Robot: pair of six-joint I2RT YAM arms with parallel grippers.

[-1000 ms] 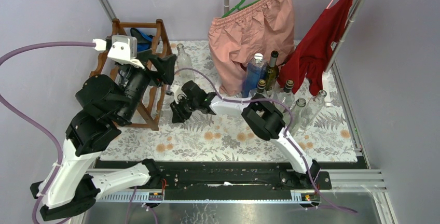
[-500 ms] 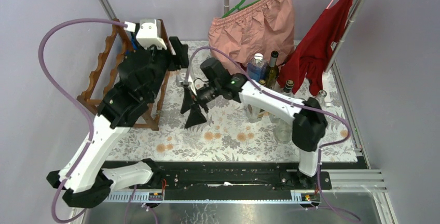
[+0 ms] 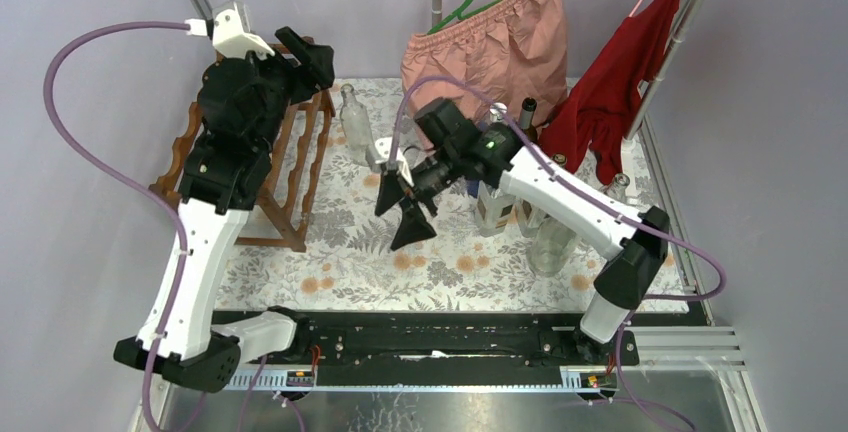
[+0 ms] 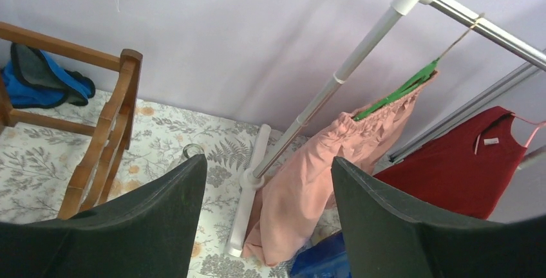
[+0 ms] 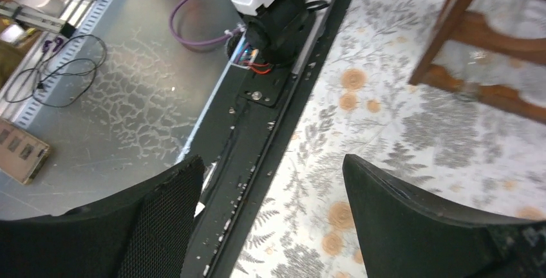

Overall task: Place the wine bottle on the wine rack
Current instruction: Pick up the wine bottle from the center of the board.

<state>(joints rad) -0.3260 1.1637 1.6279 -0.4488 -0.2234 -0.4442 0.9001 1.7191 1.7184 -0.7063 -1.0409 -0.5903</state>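
No text, brand or number can be read in any view. The red top (image 4: 476, 175) at the right of the left wrist frame bears a small white tag (image 4: 491, 141), too small to read.

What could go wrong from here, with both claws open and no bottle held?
1. The right arm crosses the cluster of upright bottles in the top view; a low swing could topple them.
2. The clear bottle stands alone between the rack and the right claw; a sideways approach may knock it over.
3. The left claw hangs near the rack's top, so a careless descent could strike the wood.
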